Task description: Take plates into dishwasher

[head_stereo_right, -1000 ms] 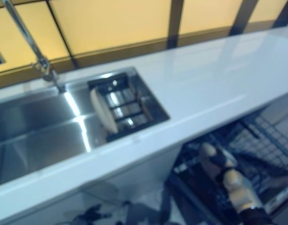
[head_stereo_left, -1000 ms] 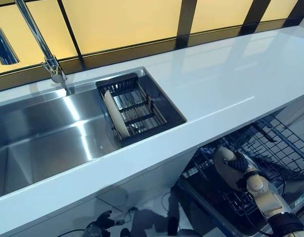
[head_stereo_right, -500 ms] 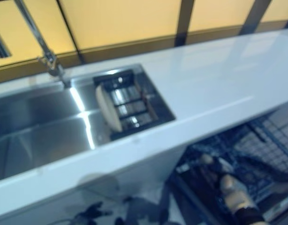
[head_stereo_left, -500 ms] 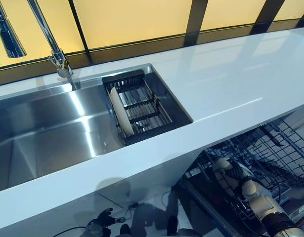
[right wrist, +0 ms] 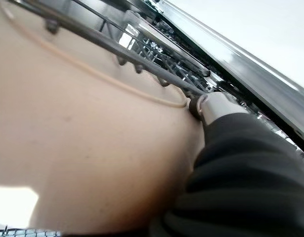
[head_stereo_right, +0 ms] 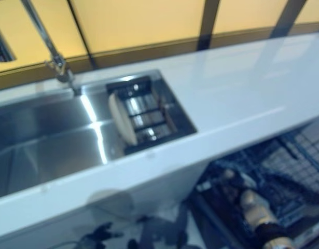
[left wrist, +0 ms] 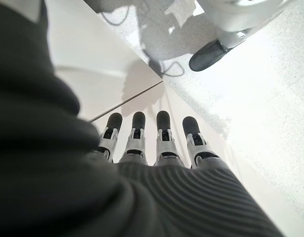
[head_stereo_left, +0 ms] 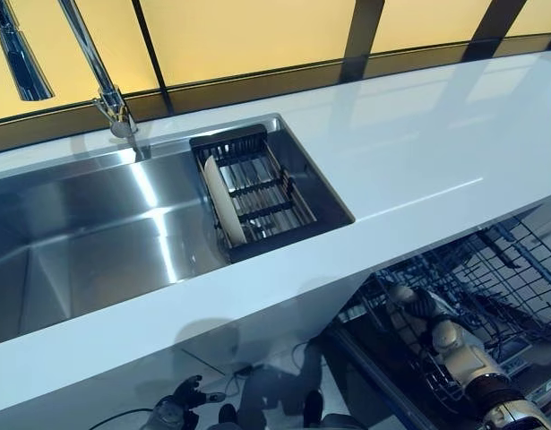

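White countertop (head_stereo_left: pixel 418 152) is being seen running across the scene, with a steel sink (head_stereo_left: pixel 87 242) set in at the left. One beige plate (head_stereo_left: pixel 223 202) is being kept on edge in the black rack (head_stereo_left: pixel 257 188) in the sink. Another plate (right wrist: pixel 87 148) is being gripped by the right hand (head_stereo_left: pixel 425 309) inside the dishwasher basket (head_stereo_left: pixel 490 278) at the near right. The left hand (left wrist: pixel 156 143) is being held low with straight fingers, empty.

Sink (head_stereo_left: pixel 87 242) brushed steel; countertop (head_stereo_left: pixel 409 143) glossy white
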